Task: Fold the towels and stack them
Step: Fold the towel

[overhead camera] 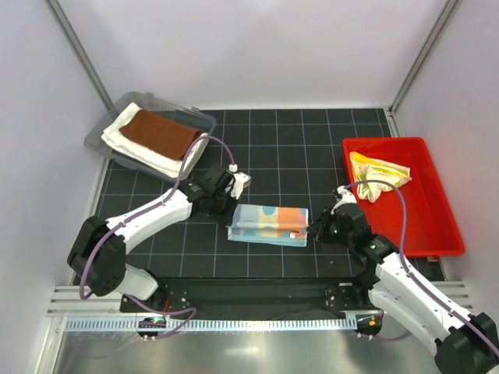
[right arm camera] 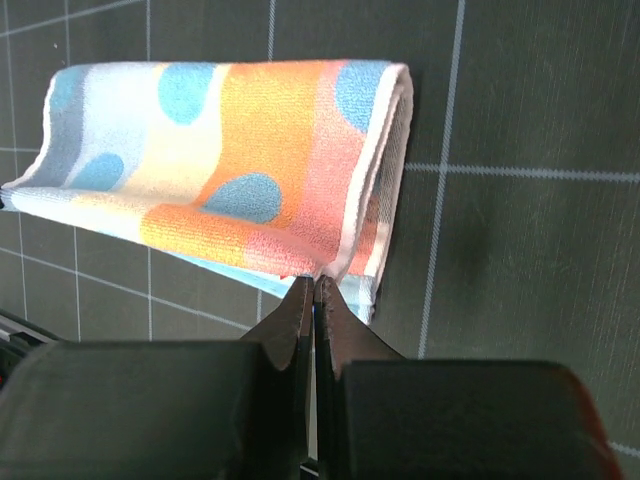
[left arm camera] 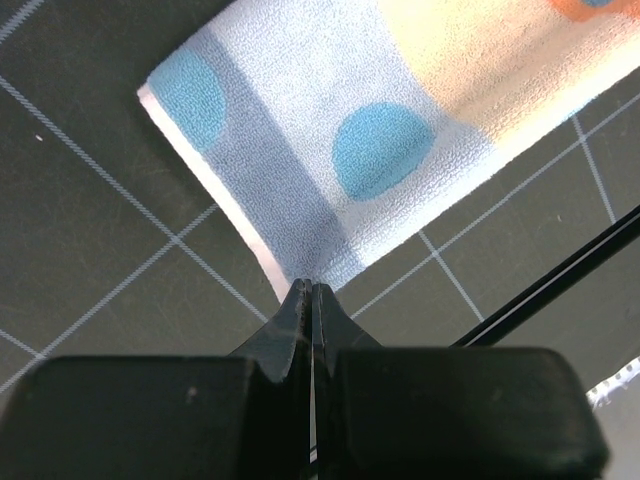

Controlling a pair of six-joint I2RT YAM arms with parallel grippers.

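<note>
The dotted towel [overhead camera: 267,224], judged soft, light and floppy, is laid folded at the middle of the mat [overhead camera: 312,148], long axis left to right, and is best taken at its short ends. There the left gripper [left arm camera: 311,290] and right gripper [right arm camera: 313,285] are closed tight; a pinch cannot be confirmed. Farther back, a brown towel [overhead camera: 160,132] is stacked on a cream towel [overhead camera: 125,139].

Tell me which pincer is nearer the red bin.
Right. The right pincer is at the right end of the dotted towel, just left of the red bin; the left pincer is at the towel's left end, farther away.
</note>
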